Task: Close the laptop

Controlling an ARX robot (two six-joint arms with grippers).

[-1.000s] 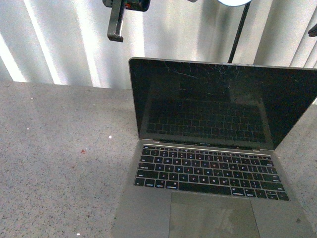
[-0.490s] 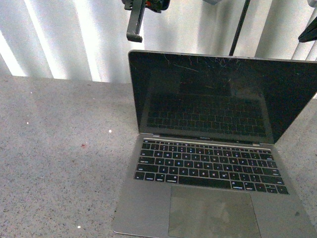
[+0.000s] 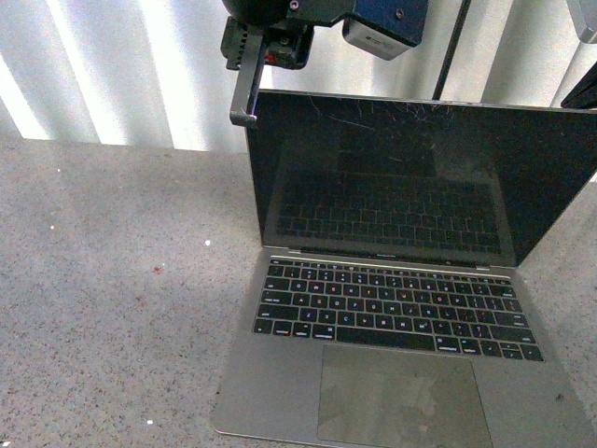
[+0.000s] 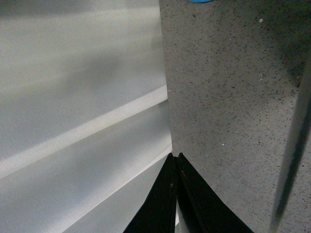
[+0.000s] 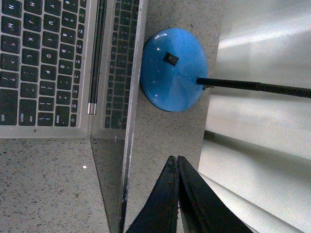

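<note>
The silver-grey laptop (image 3: 392,308) stands open on the speckled table, its scratched black screen (image 3: 392,177) upright and facing me. My left gripper (image 3: 244,117) is shut and empty, and points down just behind the lid's top left corner. In the left wrist view its shut fingertips (image 4: 176,155) hang over the table's back edge, with the lid's edge (image 4: 291,145) blurred beside them. My right gripper (image 5: 175,158) is shut and empty, behind the lid's edge (image 5: 129,121) near its other end. The keyboard (image 5: 39,63) shows beyond.
A blue round lamp base (image 5: 172,68) with a black stem (image 5: 257,87) stands on the table behind the laptop. The stem also rises behind the screen (image 3: 452,56). A white ribbed wall (image 3: 112,75) closes the back. Grey table (image 3: 112,299) lies left of the laptop.
My left gripper has come down and to the right, from well above the laptop to the lid's top left corner. The laptop stays open.
</note>
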